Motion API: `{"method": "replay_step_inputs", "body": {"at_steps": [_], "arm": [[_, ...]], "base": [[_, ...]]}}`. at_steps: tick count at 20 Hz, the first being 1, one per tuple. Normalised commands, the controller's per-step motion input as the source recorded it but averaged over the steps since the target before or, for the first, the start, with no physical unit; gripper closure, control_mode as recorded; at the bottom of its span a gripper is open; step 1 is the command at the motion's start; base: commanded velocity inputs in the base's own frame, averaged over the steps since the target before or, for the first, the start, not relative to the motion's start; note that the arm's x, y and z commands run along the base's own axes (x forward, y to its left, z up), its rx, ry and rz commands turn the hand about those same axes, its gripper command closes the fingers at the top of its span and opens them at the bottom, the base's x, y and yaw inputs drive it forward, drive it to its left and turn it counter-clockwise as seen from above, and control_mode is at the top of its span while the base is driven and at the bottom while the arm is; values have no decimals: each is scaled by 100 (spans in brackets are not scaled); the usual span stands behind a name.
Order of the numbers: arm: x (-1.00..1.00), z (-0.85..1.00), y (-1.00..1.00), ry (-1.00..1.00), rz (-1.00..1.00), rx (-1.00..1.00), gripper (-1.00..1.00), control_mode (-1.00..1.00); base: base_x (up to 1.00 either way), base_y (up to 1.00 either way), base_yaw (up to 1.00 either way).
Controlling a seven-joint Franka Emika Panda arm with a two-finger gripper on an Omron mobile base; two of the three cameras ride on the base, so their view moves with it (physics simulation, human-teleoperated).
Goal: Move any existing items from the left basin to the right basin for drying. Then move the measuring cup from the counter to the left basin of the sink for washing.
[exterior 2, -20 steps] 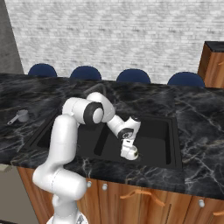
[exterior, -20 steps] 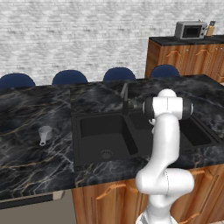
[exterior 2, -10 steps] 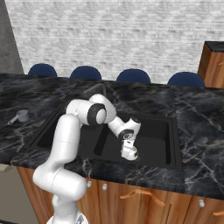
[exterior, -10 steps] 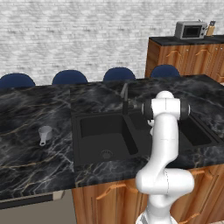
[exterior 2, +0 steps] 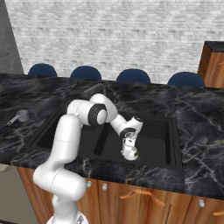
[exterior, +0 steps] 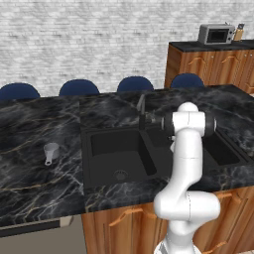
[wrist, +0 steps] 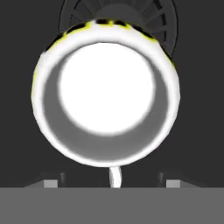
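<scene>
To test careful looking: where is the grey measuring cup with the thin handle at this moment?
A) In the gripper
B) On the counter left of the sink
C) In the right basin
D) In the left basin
B: the measuring cup stands on the counter, left of the sink.

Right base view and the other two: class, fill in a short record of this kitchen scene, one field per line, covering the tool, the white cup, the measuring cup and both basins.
tool: lowered into the right basin, jaws spread apart
white cup: upright, directly below the tool, over the round drain; whether the fingers touch it cannot be told
measuring cup: on the counter, left of the sink
left basin: holds nothing but its drain
task stage: white cup is in the right basin; measuring cup not yet moved
</scene>
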Motion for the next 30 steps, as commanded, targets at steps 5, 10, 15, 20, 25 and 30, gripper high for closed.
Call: {"method": "replay_step_inputs", "body": {"at_steps": [5,10,15,20,25,30], "arm": [[0,49,0,0,0,1,-100,-100],[-1,57,0,0,-1,0,-100,-100],[-9,52,2,0,0,0,-100,-100],[-27,52,13,0,0,0,-100,-100],[-33,55,17,-4,0,-1,-100,-100],[-36,45,25,-6,2,-4,-100,-100]], "base": [[0,0,0],[0,0,0],[0,0,0],[0,0,0],[0,0,0],[0,0,0]]}}
